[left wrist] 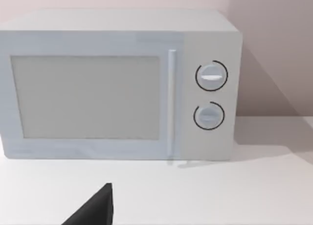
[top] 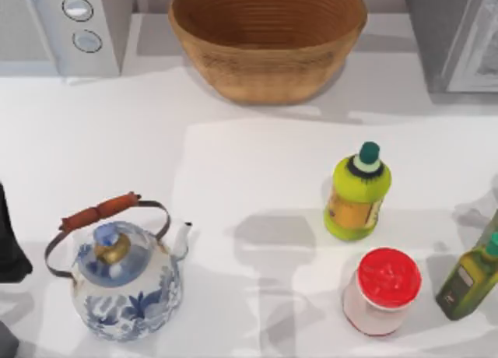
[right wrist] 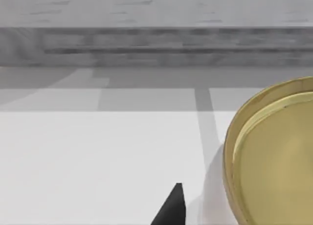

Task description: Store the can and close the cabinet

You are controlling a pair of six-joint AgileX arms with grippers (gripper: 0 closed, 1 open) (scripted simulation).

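1. Open room: the white table [top: 233, 163] is bare across the middle of the top view, from the left edge to the centre. A smaller bare strip lies low centre, between the kettle [top: 124, 276] and the can [top: 383, 289].
2. Back edge, top view: microwave [top: 58, 27] upper left, basket [top: 268, 39] top centre, grey cabinet [top: 455, 35] upper right. Whether its door is open, cannot tell.
3. Right side is crowded. A yellow-green bottle [top: 358, 194] stands upright at centre right, the can is just below it and apart, and an oil bottle [top: 469, 276] sits tilted at the right edge, near the can.
4. The can has a red top and pale body, stands upright on the table at lower right, and is well apart from the cabinet.
5. Kettle lower left, blue-white, handle up, spout toward the centre.
6. Left arm [top: 12, 241]: dark shape at the left edge, beside the kettle, not touching it.
7. Left hand [left wrist: 93, 210]: over bare table, facing the microwave [left wrist: 122, 83], door shut. Wide or narrow, cannot tell.
8. Right hand [right wrist: 171, 208]: over bare table, near a yellow round thing [right wrist: 274, 156]. Cannot tell its state.
9. Basket: inside looks bare as far as seen.
10. Room: pale wall behind the microwave.
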